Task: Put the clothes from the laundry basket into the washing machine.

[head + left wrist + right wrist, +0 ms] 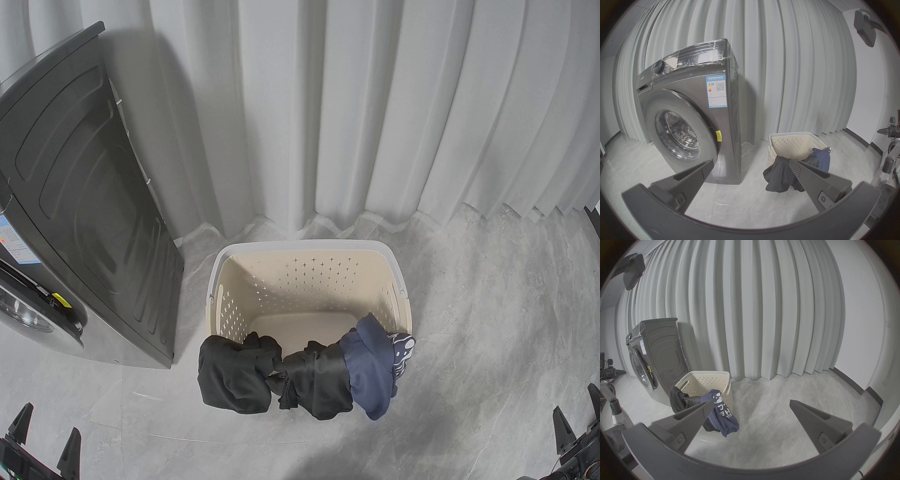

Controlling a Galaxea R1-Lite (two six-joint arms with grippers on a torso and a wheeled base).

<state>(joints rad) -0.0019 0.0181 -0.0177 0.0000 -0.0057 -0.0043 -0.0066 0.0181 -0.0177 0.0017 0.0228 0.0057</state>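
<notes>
A cream laundry basket (312, 250) (795, 139) (703, 377) stands on the floor before the curtain. Over its near rim hang black clothes (262, 375) (779, 176) (678, 397) and a navy garment (372, 369) (823, 159) (723, 418); the basket's inside looks bare. The dark grey washing machine (81, 206) (693, 103) (659, 349) stands to the basket's left, its round door (678, 134) ajar. My left gripper (44, 440) (750, 167) is open, low at the near left, well short of the basket. My right gripper (578, 415) (751, 407) is open at the near right.
A pleated white curtain (375, 106) runs behind the basket and machine. Grey marble-look floor (500, 312) lies open around the basket. A dark baseboard (850, 380) lines the wall to the right.
</notes>
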